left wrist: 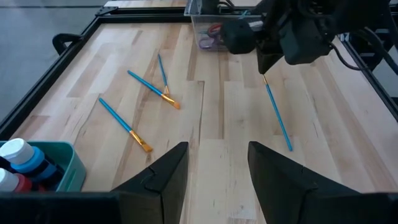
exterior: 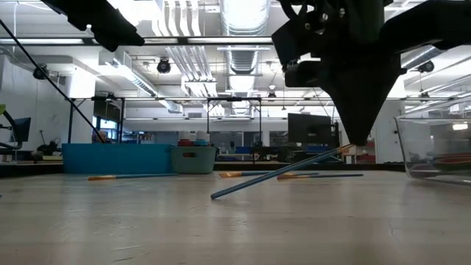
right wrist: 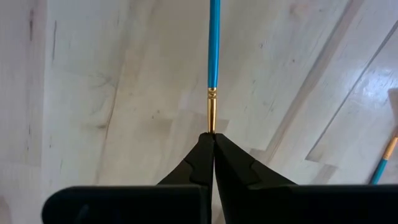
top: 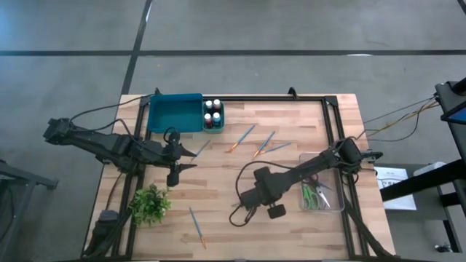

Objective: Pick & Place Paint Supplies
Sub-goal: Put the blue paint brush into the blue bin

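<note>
**Blue brush lifted at one end, none seen stowed**

Blue-handled paintbrush pinched at ferrule by right hand, far tip on wooden counter, mid-counter. Left hand released, waiting near teal tray. Counted: six brushes, five loose on counter. Tray looks empty; scissors in clear bin.

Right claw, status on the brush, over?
Right claw shut on slim blue paintbrush by its tip, far end on the wooden table. Left claw open, waiting. Nothing blocking.
</note>
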Available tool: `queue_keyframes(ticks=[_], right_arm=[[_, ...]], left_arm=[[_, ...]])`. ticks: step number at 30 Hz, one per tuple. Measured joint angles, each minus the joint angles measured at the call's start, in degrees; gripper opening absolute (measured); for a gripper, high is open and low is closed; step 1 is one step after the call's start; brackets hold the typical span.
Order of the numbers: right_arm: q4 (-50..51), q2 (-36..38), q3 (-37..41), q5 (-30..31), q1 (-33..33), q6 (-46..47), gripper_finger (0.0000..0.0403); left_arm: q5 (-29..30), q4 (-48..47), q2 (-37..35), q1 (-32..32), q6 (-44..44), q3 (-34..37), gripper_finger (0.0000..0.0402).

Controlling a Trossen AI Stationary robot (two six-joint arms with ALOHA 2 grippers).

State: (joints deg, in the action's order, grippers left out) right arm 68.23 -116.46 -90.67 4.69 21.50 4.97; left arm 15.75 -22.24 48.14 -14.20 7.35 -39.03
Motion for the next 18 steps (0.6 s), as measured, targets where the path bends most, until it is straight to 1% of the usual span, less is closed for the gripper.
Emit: queue_keyframes(ticks=[6,8,10,12,14,18], right_arm=[[-0.20,0.00,0.04,0.04,0.00,0.00,0.0008],[-0.20,0.00,0.04,0.07,0.00,0.00,0.0008],[-0.20,0.00,0.04,0.27,0.00,0.00,0.0008],[-0.18,0.00,0.04,0.29,0.00,0.00,0.0008],[-0.18,0.00,0.04,0.54,0.00,0.00,0.0008],[-0.14,0.00,0.04,1.54,0.00,0.00,0.0008]], left_arm=[[-0.36,0.06,0.02,0.00,0.20,0.01,0.0173],[-1.90,0.91,0.59,-0.02,0.63,0.27,0.0173],[-5.02,3.82,1.84,-0.02,-0.02,1.57,0.0173],[-8.06,7.59,3.92,-0.24,-3.89,2.84,0.0173],[-9.90,11.36,6.83,-0.93,-8.11,3.06,0.0173],[-10.23,16.56,13.65,-3.33,-11.78,1.45,0.0173]])
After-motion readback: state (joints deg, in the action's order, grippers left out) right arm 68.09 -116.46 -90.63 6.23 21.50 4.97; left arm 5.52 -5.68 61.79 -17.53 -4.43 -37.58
